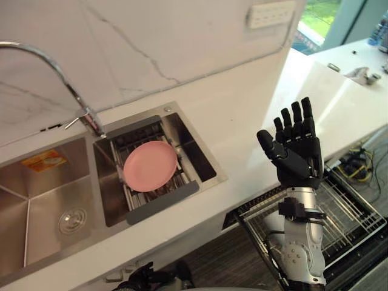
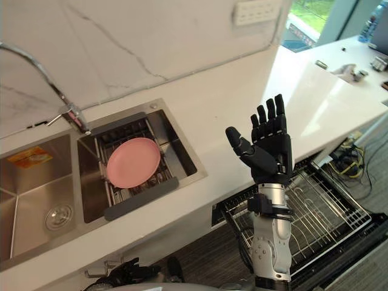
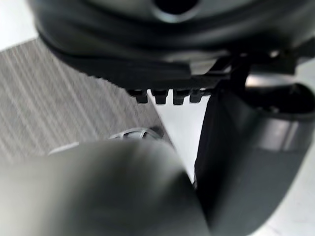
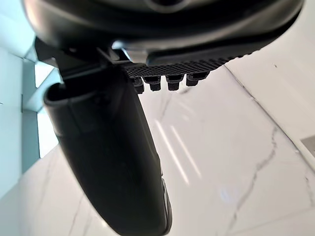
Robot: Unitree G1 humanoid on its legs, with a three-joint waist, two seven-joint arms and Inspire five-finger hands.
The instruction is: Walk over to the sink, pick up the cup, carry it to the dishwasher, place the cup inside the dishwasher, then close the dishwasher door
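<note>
Two sink [image 1: 36, 206] basins, one tap [image 1: 91, 121], one pink plate [image 1: 150, 165] (a plate, not the cup) at the bench's [image 1: 242, 115] left end. One left robot hand [image 1: 145, 279] hangs below the front edge, state unclear. One right robot hand [image 1: 297, 154] is raised, fingers spread, empty, above one dishwasher rack [image 1: 351, 218]. The likely risk is grabbing the plate by mistake.

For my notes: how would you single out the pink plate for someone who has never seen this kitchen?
Start at the steel double sink in the white counter, below the curved tap. In its right-hand basin lies a wire rack, and the pink plate rests on it. It is the only round, pink thing among grey metal.
</note>
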